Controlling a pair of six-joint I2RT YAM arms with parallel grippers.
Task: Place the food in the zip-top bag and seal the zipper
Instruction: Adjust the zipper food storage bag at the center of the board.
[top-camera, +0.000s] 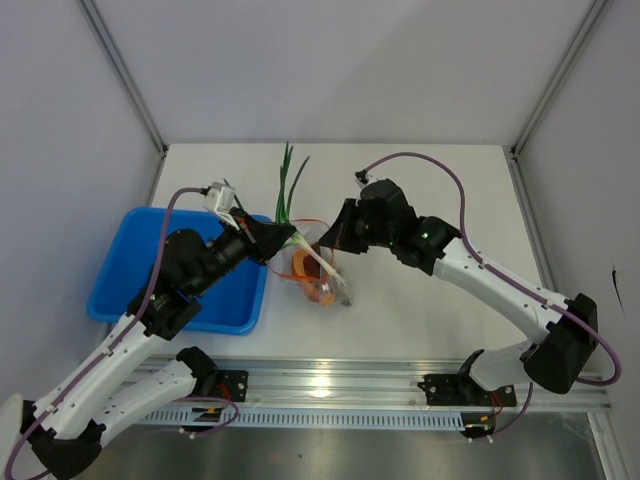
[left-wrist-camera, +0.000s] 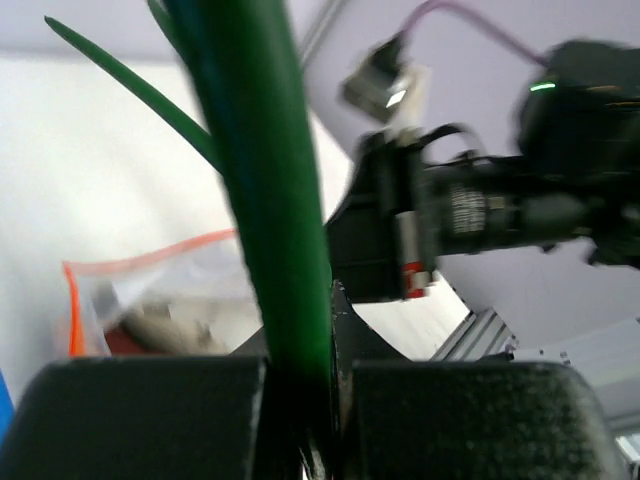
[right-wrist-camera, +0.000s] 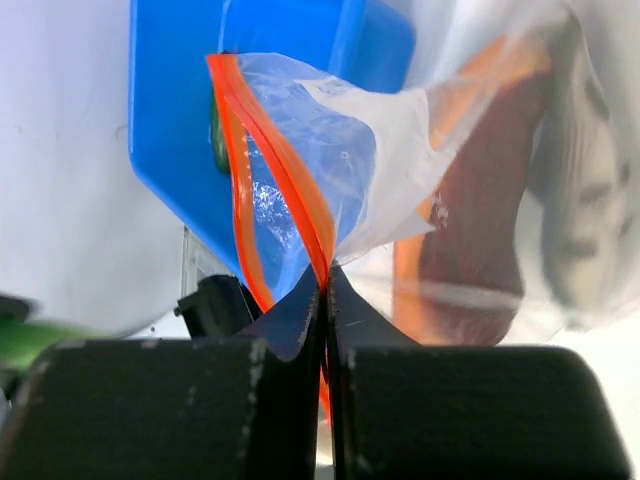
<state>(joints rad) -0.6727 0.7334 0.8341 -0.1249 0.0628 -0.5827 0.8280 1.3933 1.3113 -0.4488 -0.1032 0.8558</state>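
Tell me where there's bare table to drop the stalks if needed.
Bare table lies between the bag and the right arm, and in the back right corner. The left end of the tray is open. Crowded at the bag mouth, where the left gripper with the stalks meets the right gripper.

Green stalks (left-wrist-camera: 280, 200) stand pinched in my left gripper (left-wrist-camera: 300, 400); my right gripper (right-wrist-camera: 325, 300) pinches the orange zipper (right-wrist-camera: 280, 170) of the clear bag (top-camera: 318, 262), mouth gaping, dark-red meat slab (right-wrist-camera: 470, 230) inside

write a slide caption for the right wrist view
Right gripper pinches the orange zipper edge of the clear bag, meat slab showing through the plastic, blue tray behind.
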